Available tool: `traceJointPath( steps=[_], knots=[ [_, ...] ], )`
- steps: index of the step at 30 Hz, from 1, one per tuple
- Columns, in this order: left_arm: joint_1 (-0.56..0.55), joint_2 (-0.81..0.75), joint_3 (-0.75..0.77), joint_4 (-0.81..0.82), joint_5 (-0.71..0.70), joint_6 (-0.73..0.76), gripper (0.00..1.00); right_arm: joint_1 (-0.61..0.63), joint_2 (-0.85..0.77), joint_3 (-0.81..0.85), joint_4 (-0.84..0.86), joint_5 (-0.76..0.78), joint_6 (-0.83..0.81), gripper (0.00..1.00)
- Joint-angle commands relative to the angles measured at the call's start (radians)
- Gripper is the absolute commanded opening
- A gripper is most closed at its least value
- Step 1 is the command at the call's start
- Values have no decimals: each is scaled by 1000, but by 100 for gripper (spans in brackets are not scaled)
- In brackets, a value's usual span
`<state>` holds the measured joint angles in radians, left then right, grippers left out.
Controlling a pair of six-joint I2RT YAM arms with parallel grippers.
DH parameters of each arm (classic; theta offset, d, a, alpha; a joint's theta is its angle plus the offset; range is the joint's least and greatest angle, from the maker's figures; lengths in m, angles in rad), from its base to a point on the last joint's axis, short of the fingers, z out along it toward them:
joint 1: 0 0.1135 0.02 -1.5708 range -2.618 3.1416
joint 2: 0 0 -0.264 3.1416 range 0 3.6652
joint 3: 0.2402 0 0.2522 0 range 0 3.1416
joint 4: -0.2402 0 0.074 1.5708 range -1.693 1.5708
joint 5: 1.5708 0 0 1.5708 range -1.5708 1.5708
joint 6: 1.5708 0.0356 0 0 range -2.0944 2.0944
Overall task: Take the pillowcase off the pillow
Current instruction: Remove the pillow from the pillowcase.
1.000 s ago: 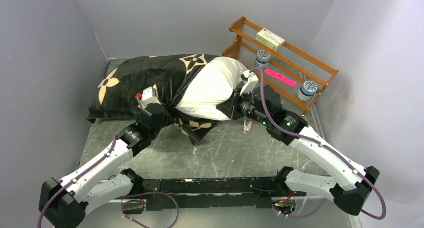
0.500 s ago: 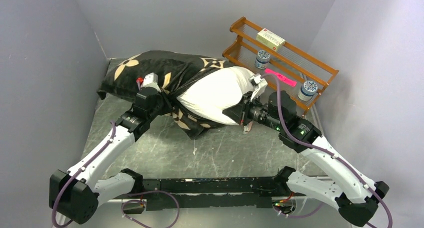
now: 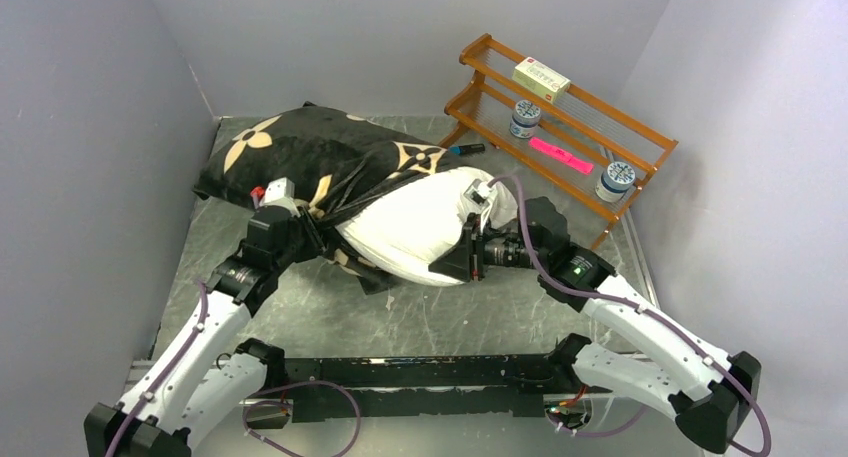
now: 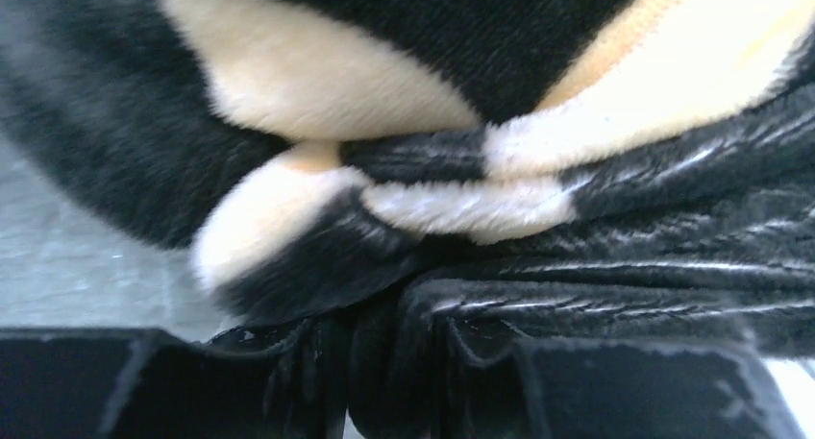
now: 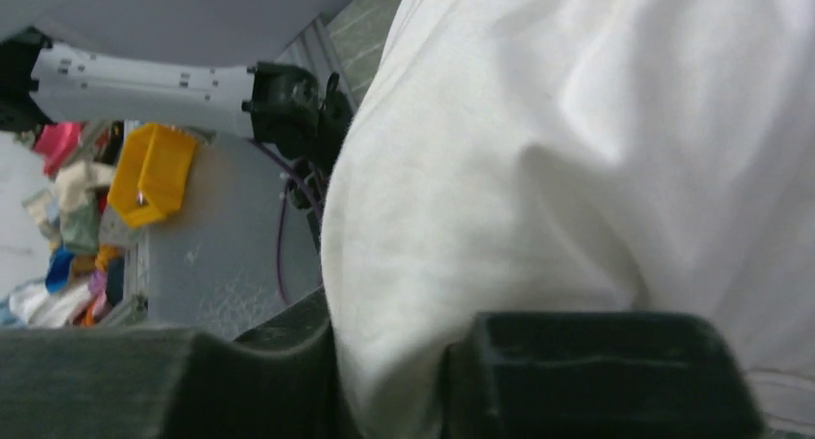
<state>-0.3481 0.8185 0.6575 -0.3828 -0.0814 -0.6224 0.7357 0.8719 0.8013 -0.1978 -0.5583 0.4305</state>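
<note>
The black plush pillowcase (image 3: 300, 157) with tan flower motifs covers the far left part of the pillow. The white pillow (image 3: 410, 227) sticks out of it toward the right. My left gripper (image 3: 318, 229) is opening on a bunched fold of the pillowcase (image 4: 500, 295) at its open edge. My right gripper (image 3: 462, 259) is opening on the pillow's white near-right end (image 5: 404, 362). Both sets of fingertips are buried in fabric in the top view.
A wooden two-tier rack (image 3: 560, 127) stands at the back right with a box, two jars and a pink item. A dark pen-like object (image 3: 467, 150) lies by the rack's left foot. Grey walls close in on the left, back and right.
Both arms have moved toward the near edge. The pillow's exposed white end swung down and toward the near edge with the right gripper, and the pillowcase stayed roughly in place on the table.
</note>
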Motion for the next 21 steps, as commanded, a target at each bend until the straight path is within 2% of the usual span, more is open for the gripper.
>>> traceJointPath(
  steps=[1, 4, 6, 9, 11, 14, 18, 21],
  knots=[
    [80, -85, 33, -59, -283, 115, 39, 6, -10, 110, -15, -150, -99, 36],
    [80, -153, 44, -74, -249, 187, 56, 5, -7, 177, -108, -95, -169, 55],
    [80, -212, 57, -85, -223, 248, 65, 5, 12, 246, -191, -46, -225, 62],
    [80, -289, 65, -86, -183, 335, 75, 4, 57, 360, -309, 51, -278, 67],
    [80, -324, 62, -82, -146, 373, 81, 3, 87, 415, -364, 133, -291, 69],
    [80, -348, 57, -72, -77, 393, 85, -7, 106, 440, -385, 266, -285, 78],
    [80, -352, 82, -66, 15, 407, 93, -40, 119, 436, -382, 482, -222, 92],
    [80, -327, 129, -80, 91, 429, 96, -105, 139, 399, -373, 588, -151, 99]
  ],
)
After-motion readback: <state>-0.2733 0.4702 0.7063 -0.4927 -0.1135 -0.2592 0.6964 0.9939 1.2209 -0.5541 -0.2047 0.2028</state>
